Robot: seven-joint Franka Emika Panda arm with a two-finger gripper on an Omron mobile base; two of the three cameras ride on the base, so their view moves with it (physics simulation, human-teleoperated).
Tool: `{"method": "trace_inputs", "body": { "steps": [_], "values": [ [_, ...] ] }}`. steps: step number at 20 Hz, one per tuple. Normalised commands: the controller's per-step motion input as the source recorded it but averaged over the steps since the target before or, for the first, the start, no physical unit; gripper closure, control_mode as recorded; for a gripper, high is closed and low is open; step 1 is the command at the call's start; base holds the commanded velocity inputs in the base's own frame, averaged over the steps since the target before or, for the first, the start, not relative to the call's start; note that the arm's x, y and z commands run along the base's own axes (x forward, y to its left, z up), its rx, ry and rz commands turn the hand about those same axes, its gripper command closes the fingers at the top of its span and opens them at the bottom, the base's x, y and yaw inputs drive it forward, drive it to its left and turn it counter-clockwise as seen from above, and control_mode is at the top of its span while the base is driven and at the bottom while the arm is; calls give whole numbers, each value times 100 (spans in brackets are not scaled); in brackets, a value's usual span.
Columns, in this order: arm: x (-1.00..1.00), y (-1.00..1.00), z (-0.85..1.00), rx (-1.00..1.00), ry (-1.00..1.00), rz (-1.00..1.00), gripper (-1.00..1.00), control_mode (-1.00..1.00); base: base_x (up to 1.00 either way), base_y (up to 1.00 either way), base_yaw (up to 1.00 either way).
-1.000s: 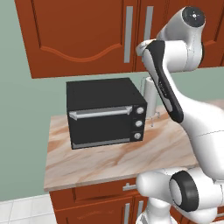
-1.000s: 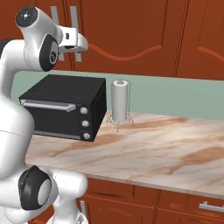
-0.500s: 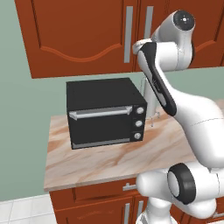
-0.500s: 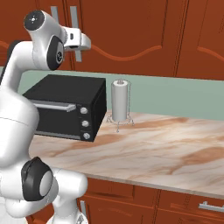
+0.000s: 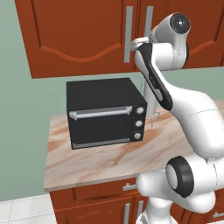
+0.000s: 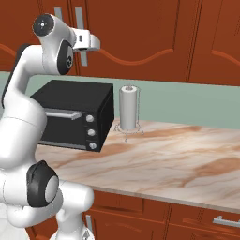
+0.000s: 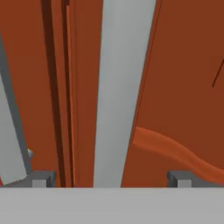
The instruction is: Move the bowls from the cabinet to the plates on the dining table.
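The cabinet (image 5: 78, 35) (image 6: 140, 33) hangs on the wall above the counter with both doors shut, so the bowls are hidden. My gripper (image 7: 111, 179) is open and raised to the doors. The right door's vertical grey handle (image 7: 122, 87) runs between the two fingertips (image 7: 43, 178). From the base views my gripper (image 5: 135, 43) (image 6: 95, 44) sits at about mid-height of that handle (image 5: 148, 17) (image 6: 83, 58). The left door's handle (image 5: 128, 35) (image 7: 8, 131) is just beside it, past the gap between the doors. The plates and the dining table are out of view.
A black oven (image 5: 105, 113) (image 6: 75, 112) stands on the marble counter (image 5: 96, 162) (image 6: 178, 159) right below the hand. A paper towel roll (image 6: 129, 108) stands upright to the oven's right. The counter stretches bare to the right of the roll.
The hand has edged a little closer to the cabinet doors and the arm's elbow has risen. The jaws stay open.
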Motion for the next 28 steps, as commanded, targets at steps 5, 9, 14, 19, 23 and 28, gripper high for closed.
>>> {"method": "trace_inputs", "body": {
  "steps": [5,9,14,19,23,28],
  "values": [
    [33,0,-1,1,-9,0,-100,-100,0,0,0],
    [38,0,-1,2,-8,0,-100,-100,0,0,0],
    [40,0,-5,2,-7,0,-100,-100,0,0,0],
    [43,1,-7,2,-7,0,-100,-100,0,0,0],
    [53,2,-14,0,-5,0,-100,-100,0,0,0],
    [41,4,-12,0,0,0,100,-100,0,0,0]
  ]
}}
